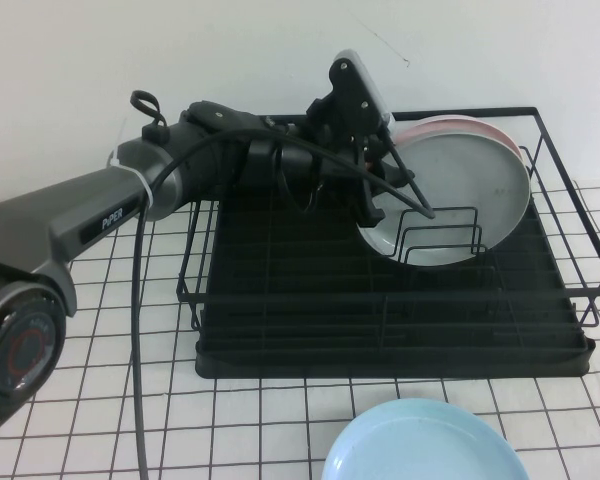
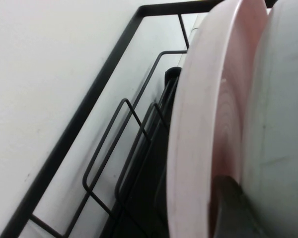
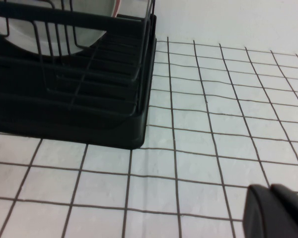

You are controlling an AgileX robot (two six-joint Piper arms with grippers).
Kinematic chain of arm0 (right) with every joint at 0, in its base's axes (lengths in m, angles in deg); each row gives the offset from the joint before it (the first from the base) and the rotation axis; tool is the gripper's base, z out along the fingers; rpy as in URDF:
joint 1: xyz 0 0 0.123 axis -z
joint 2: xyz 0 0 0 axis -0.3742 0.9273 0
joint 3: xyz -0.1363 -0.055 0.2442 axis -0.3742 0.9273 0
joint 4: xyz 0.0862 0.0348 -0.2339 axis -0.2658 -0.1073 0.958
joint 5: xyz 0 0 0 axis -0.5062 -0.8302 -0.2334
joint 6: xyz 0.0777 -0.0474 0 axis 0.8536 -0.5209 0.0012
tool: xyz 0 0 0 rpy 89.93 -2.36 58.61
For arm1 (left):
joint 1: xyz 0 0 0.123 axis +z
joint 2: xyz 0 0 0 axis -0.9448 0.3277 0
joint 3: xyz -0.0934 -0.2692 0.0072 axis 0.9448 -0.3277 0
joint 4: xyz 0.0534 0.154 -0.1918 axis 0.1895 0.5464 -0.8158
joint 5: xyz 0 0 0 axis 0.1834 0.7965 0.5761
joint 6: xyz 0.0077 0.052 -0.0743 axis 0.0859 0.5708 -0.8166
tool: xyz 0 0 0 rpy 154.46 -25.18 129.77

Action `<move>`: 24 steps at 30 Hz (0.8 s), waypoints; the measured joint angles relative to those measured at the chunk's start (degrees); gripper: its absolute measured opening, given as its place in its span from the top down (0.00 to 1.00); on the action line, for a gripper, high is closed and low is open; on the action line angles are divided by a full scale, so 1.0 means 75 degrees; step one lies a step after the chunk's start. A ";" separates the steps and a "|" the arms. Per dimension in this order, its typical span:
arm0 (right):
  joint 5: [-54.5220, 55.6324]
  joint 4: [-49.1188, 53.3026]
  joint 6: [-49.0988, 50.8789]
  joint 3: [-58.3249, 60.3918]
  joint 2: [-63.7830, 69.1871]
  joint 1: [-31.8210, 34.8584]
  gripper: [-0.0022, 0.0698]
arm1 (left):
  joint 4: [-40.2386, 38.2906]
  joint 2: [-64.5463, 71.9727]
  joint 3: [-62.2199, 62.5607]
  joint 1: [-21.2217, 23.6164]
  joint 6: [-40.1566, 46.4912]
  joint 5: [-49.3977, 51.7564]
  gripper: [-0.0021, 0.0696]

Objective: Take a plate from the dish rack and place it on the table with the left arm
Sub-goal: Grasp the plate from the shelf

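The left arm (image 1: 100, 215) reaches across the rack (image 1: 380, 300), its left gripper (image 1: 375, 175) at the upper edge of the grey plate (image 1: 460, 190). One finger (image 2: 233, 208) sits between this plate and the pink plate (image 2: 208, 124) behind, so the jaws straddle the rim; whether they pinch it I cannot tell. Dividers keep both plates upright. The right gripper (image 3: 275, 210) hangs low over the table (image 3: 213, 148), jaws shut and empty
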 joint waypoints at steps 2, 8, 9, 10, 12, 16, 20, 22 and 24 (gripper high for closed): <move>0.0000 0.0000 0.0000 0.0000 0.0000 0.0000 0.97 | -0.0041 0.0003 0.0000 0.0000 0.0000 -0.0034 0.63; 0.0000 0.0000 0.0000 0.0000 0.0000 0.0000 0.97 | -0.0097 0.0003 0.0000 0.0000 0.0031 -0.0087 0.86; 0.0000 0.0000 0.0000 0.0000 0.0000 0.0000 0.97 | -0.0097 0.0003 0.0000 0.0000 0.0003 -0.0087 0.86; 0.0000 0.0000 0.0000 0.0000 0.0000 0.0000 0.97 | -0.0116 0.0003 0.0000 0.0000 -0.0042 -0.0103 0.86; 0.0000 0.0000 0.0000 0.0000 0.0000 0.0000 0.97 | -0.0115 0.0003 0.0000 0.0000 -0.0137 -0.0119 0.86; 0.0000 0.0000 0.0000 0.0000 0.0000 0.0000 0.97 | -0.0010 -0.0106 0.0000 0.0015 -0.0279 -0.0119 0.86; 0.0000 0.0000 0.0000 0.0000 0.0000 0.0000 0.97 | 0.0083 -0.0566 0.0000 0.0015 -0.0429 0.0002 0.86; 0.0000 0.0000 0.0000 0.0000 0.0000 0.0000 0.97 | 0.0112 -0.0885 0.0000 0.0015 -0.0479 0.0051 0.86; 0.0000 0.0000 0.0000 0.0000 0.0000 0.0000 0.97 | 0.0151 -0.1110 0.0000 0.0015 -0.0548 0.0050 0.86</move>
